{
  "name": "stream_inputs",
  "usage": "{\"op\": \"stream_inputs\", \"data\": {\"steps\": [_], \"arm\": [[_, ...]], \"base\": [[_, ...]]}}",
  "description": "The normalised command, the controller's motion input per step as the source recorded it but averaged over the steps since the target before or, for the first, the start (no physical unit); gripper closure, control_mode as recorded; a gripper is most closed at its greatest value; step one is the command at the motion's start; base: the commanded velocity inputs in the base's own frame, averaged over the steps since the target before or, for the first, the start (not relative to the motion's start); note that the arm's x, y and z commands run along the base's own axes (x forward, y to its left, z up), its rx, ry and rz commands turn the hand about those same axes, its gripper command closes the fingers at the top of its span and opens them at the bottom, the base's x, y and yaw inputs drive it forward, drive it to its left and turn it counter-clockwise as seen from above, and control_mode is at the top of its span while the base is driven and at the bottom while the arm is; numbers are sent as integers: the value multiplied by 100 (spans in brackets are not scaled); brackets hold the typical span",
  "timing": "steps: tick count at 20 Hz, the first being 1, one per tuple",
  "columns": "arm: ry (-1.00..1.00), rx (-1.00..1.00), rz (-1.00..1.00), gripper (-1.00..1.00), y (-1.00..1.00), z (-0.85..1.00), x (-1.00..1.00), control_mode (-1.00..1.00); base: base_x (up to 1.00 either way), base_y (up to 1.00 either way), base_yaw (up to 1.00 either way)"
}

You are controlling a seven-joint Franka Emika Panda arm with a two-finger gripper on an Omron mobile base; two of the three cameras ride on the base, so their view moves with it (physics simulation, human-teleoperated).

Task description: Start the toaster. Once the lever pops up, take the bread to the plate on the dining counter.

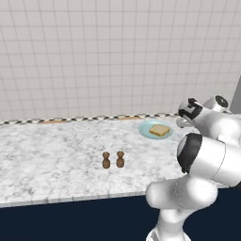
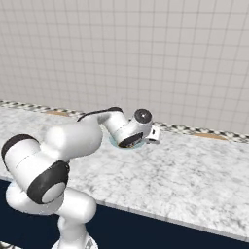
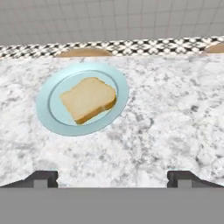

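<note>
The bread (image 1: 160, 130) lies on the plate (image 1: 147, 132) at the tabletop's (image 1: 52, 155) far right; 2 brown shakers (image 1: 113, 160) stand nearer.

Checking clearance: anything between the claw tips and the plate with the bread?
Nothing. In the hand view only bare marble of the dining counter lies between the open claw and the plate, with the bread on it.

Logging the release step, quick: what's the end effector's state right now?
End effector: open, holding nothing; the bread lies on the plate.
</note>
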Motion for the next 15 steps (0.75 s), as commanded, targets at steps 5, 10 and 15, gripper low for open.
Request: {"op": "stream_inputs", "data": {"steps": [5, 10, 15], "arm": [[4, -3, -31, -100, 15, 46, -100, -100], [-2, 0, -13, -100, 32, 51, -100, -100], [-15, 0, -1, -100, 51, 47, -100, -100]], "base": [[0, 0, 0], [0, 0, 0], [0, 0, 0]]}}
